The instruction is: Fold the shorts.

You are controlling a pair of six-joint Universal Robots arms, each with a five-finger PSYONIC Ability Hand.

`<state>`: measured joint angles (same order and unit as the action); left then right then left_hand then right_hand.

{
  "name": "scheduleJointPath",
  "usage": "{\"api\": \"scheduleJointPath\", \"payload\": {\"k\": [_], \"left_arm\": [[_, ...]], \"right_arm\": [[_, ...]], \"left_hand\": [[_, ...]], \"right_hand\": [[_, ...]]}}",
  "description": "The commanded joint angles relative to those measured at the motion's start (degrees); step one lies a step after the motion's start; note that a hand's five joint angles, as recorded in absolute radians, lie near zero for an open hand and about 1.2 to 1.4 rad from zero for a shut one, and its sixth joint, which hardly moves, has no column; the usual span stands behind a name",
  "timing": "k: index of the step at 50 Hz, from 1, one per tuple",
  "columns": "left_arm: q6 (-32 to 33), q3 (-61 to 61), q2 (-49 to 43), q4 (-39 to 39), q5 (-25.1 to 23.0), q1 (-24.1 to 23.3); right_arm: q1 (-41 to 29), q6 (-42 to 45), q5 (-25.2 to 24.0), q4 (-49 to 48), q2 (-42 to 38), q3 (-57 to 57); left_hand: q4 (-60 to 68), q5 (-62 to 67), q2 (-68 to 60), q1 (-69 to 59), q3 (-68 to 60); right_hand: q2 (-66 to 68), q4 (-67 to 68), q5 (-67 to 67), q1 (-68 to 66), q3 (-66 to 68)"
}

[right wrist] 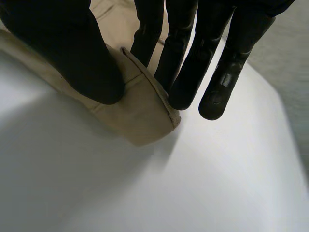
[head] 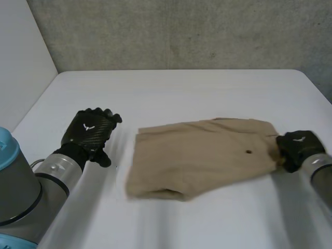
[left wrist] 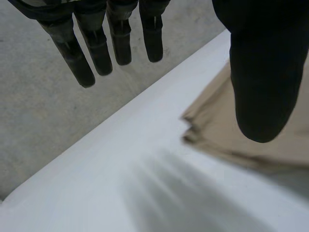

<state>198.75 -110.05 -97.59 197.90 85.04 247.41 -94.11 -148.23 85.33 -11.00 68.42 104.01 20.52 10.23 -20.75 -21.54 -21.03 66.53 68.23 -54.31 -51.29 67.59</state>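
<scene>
Right hand (head: 298,147) pinches shorts (head: 202,155) edge, covering it; left hand (head: 88,132) open, apart.

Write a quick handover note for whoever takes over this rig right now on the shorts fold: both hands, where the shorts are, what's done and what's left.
Left hand: open, fingers straight, holding nothing, above the table beside the shorts' left edge.
Right hand: shut on the shorts, pinching their right edge between thumb and fingers.
Shorts: tan, near the middle of the table, right end lifted off it, layered edges showing at the left end.
Done: they look folded over once already.
Left: probably one more fold, right end across to the left, then smooth flat.
</scene>
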Motion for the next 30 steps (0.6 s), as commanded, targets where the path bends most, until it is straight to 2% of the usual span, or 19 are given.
{"api": "scheduleJointPath", "payload": {"k": [1,5,13,15,18,20,21,23,24,25,29,30], "left_arm": [[-0.02,-0.08,1.61,-1.11,1.97,0.09],[-0.11,-0.08,2.05,-1.99,2.06,0.17],[-0.11,-1.30,3.10,-2.35,2.15,0.26],[-0.11,-1.57,3.28,-2.44,2.15,0.26],[-0.11,-1.57,3.80,-2.44,2.15,0.17],[-0.11,-1.57,3.90,-2.44,2.15,0.09],[-0.11,-1.57,3.90,-2.35,2.15,0.00],[-0.11,-1.48,3.98,-2.35,2.15,-0.09],[-0.11,-1.39,3.98,-2.35,2.15,-0.18],[-0.11,-1.31,3.98,-2.35,2.15,-0.18],[-0.29,-0.69,3.98,-2.26,2.24,-0.62],[-0.64,-0.34,3.98,-2.17,2.15,-0.88]], "right_arm": [[5.51,10.67,0.89,0.19,4.09,-0.74],[2.10,14.11,0.98,0.01,6.02,-2.84],[-15.47,14.90,0.19,0.27,7.17,-8.04],[-22.06,15.51,-0.69,-0.43,7.00,-7.42],[-31.56,17.71,-5.25,-0.69,6.38,-6.02],[-34.90,19.11,-8.76,-0.69,5.68,-4.79],[-36.83,20.08,-12.08,-0.87,4.72,-3.39],[-37.37,20.61,-13.60,-0.87,3.93,-2.59],[-37.73,21.05,-16.14,-0.78,2.53,-1.54],[-37.99,21.31,-17.90,-0.34,1.64,-0.84],[-37.56,21.40,-18.36,-0.16,1.46,-0.74],[-37.38,20.62,-18.45,-0.34,1.63,-0.91]], "left_hand": [[-1.73,-1.43,1.95,2.75,2.24],[-3.75,-3.45,3.97,4.76,4.26],[-4.42,-4.12,4.64,5.44,4.93],[-4.42,-4.12,4.64,5.44,4.93],[-4.42,-4.12,4.64,5.44,4.93],[-4.75,-4.46,4.98,5.77,5.27],[-4.92,-4.63,5.15,5.94,5.44],[-5.26,-4.97,5.49,6.28,5.77],[-5.26,-4.97,5.49,6.28,5.77],[-5.26,-4.97,5.49,6.28,5.77],[-5.26,-4.97,5.49,6.28,5.77],[-5.26,-4.97,5.49,6.28,5.77]], "right_hand": [[13.47,11.77,-15.69,-28.71,12.41],[13.47,11.77,-15.69,-28.71,12.41],[13.47,11.77,-15.69,-28.71,12.41],[13.47,11.77,-15.69,-28.71,12.41],[13.47,11.77,-15.69,-28.71,12.41],[13.47,11.77,-15.69,-28.71,12.41],[13.47,11.77,-15.69,-28.71,12.41],[13.47,11.77,-15.69,-28.71,12.41],[8.37,6.67,-10.59,-23.60,7.31],[-6.17,-7.87,3.95,-9.06,-7.23],[-29.31,-31.01,27.08,14.07,-30.36],[-40.02,-41.72,37.80,24.79,-41.08]]}}
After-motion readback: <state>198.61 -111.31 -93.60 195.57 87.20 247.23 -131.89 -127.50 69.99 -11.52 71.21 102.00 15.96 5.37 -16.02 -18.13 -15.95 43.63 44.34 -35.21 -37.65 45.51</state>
